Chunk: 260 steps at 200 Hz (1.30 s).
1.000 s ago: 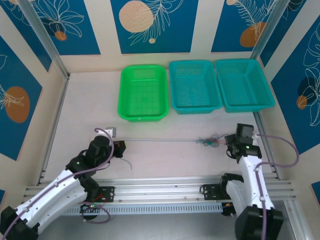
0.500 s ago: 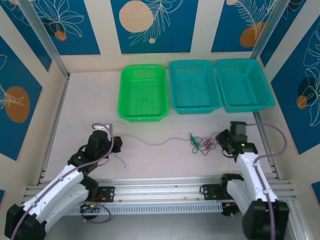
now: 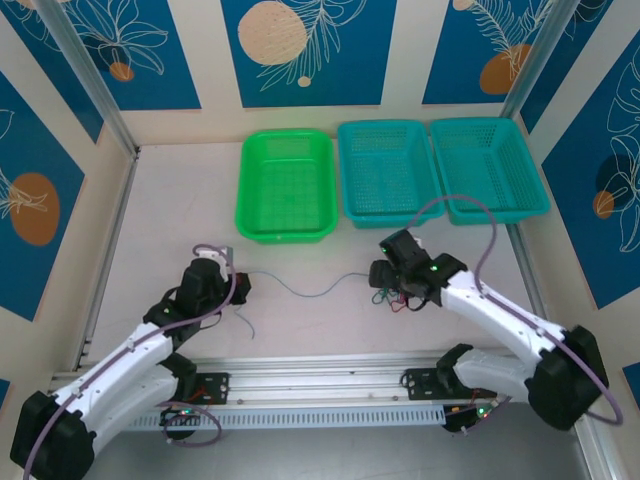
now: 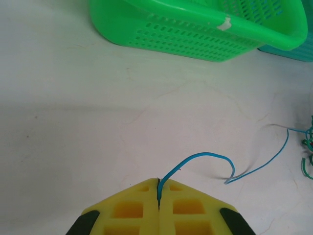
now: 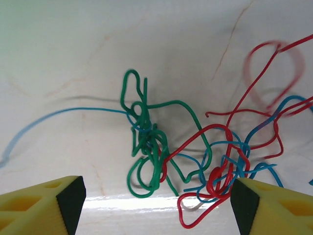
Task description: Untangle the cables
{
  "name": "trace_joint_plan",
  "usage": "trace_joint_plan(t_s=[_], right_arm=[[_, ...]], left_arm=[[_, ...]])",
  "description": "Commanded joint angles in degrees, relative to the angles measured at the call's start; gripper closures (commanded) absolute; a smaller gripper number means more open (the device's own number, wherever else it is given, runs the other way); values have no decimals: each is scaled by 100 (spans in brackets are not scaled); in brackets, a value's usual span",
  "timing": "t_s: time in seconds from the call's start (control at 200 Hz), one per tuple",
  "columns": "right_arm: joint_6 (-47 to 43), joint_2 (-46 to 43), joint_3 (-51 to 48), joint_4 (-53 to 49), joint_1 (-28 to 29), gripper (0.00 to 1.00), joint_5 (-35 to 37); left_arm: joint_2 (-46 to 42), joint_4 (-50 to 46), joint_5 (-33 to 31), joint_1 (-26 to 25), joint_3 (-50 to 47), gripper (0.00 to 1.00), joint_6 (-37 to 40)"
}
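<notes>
Now you are seeing the left gripper [image 4: 158, 188] clamping one end of a blue strand [image 4: 203, 155], which is trailing slack across the table [image 3: 180, 205] to the cables [image 5: 146, 139]; the right gripper [image 5: 157, 193] is hanging spread wide over that red, green and blue knot.

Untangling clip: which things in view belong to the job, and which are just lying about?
Job: tangled red, green and blue cables; blue strand, pinched in the left gripper; right gripper, open at the tangle.
Lying about: green basket; two teal baskets.
</notes>
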Motion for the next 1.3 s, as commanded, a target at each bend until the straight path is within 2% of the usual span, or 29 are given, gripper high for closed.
trace_joint_plan(t_s=[0.0,0.09,0.18,0.25,0.335,0.41,0.51,0.555,0.615,0.685,0.78,0.875,0.92,0.985,1.04,1.08,1.14,1.22,1.295], right_arm=[[94,720,142,-293,23,21,318],[124,1355,236,-130,62,25,418],[120,1854,350,66,102,43,504],[351,2102,564,-160,110,56,770],[677,2102,454,-74,82,76,1113],[858,2015,308,9,-121,95,1087],[1126,1703,104,17,-413,96,1132],[1283,1470,-30,18,-593,100,1115],[1480,1056,-296,76,-893,100,1067],[1405,470,-711,413,-1442,100,620],[1124,-240,-1165,766,-2256,100,-85],[634,-654,-1319,961,-2470,100,-482],[327,-700,-1268,1022,-2465,100,-788],[-263,-726,-1199,1243,-2430,100,-1646],[-667,-781,-1160,1435,-2344,100,-2393],[-845,-839,-1101,1494,-2237,100,-2645],[-876,-927,-983,1435,-2043,100,-2593],[-945,-994,-811,1325,-1850,100,-2466],[-1096,-989,-679,1261,-1717,100,-2474]], left_arm=[[-177,-155,-300,61,-65,100,41],[-279,-211,-384,62,-49,100,66],[-351,-321,-521,68,-6,100,134],[-390,-656,-832,71,115,100,137],[-450,-1317,-1393,143,375,100,171],[-548,-1794,-1743,358,581,100,286],[-646,-2062,-1714,873,708,100,458],[-628,-2128,-1604,1155,730,100,489],[-598,-2153,-1354,1561,703,100,503],[-568,-2062,-1035,1928,589,100,453],[-507,-1898,-770,2134,417,100,334],[-393,-1568,-374,2136,237,100,293],[-307,-1277,-6,2134,157,100,394],[-204,-346,1114,2088,-98,100,609],[-139,637,1930,1893,-356,88,610],[-143,1018,2078,1605,-432,81,669],[-240,1047,1738,1083,-426,68,972],[-411,947,1222,508,-449,44,1413],[-528,898,1038,217,-461,35,1630]])
